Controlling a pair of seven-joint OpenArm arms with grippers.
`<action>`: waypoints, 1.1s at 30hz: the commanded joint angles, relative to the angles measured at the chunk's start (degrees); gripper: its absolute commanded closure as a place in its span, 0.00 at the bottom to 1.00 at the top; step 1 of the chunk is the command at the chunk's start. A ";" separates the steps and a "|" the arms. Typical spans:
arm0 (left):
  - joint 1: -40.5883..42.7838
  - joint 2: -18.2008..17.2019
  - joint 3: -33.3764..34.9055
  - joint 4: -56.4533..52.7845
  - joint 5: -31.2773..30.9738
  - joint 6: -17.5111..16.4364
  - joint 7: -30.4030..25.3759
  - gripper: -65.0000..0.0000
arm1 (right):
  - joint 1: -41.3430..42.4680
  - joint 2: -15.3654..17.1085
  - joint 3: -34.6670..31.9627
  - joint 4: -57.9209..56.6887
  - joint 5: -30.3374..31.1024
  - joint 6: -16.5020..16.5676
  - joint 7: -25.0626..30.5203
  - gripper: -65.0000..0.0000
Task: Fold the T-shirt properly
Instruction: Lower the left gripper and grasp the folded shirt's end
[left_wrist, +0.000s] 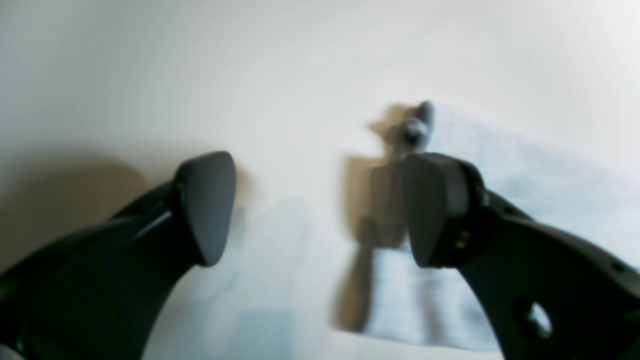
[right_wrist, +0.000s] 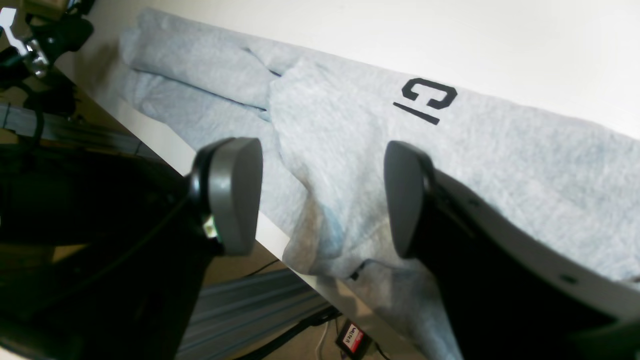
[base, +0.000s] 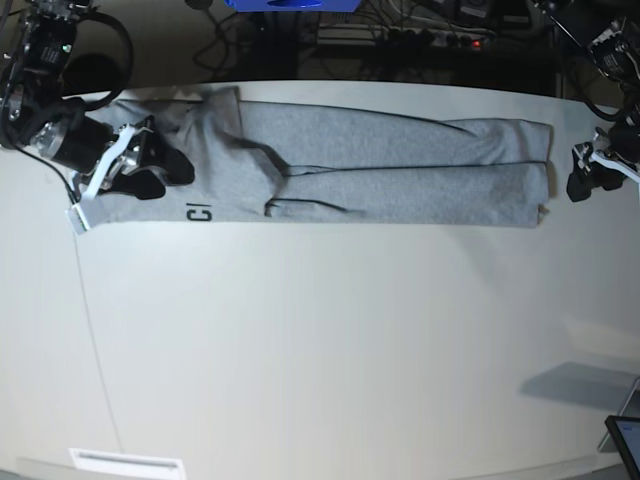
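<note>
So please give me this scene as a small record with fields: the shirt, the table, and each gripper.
T-shirt: grey, folded into a long narrow strip across the far side of the table
Lettering: black, showing near one end
Table: white
Left gripper: open, holds nothing, just off one end of the strip
Right gripper: open, over the lettered end

1. You had black block letters "CI" on the T-shirt (right_wrist: 350, 150), printed near its left end in the base view, close to the near edge of the cloth; the right wrist view showed the same two letters (right_wrist: 425, 100) turned sideways.
2. You had a small dark tag with a red and white label (right_wrist: 353, 339) on the floor below the table edge in the right wrist view; its lettering was too small to read with certainty.
3. Nothing else carried readable text.
</note>
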 joint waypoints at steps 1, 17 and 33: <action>0.01 -2.29 0.04 -1.10 -3.89 -0.25 0.20 0.21 | 0.32 0.59 0.18 0.79 1.44 0.30 1.18 0.43; -1.74 -4.49 10.41 -11.83 -14.18 -0.25 3.71 0.21 | 0.23 0.41 0.00 0.79 1.44 0.38 1.09 0.43; -3.85 -2.56 20.96 -19.48 -14.62 -0.25 3.80 0.22 | -0.48 0.32 -1.05 0.79 1.44 0.38 1.27 0.43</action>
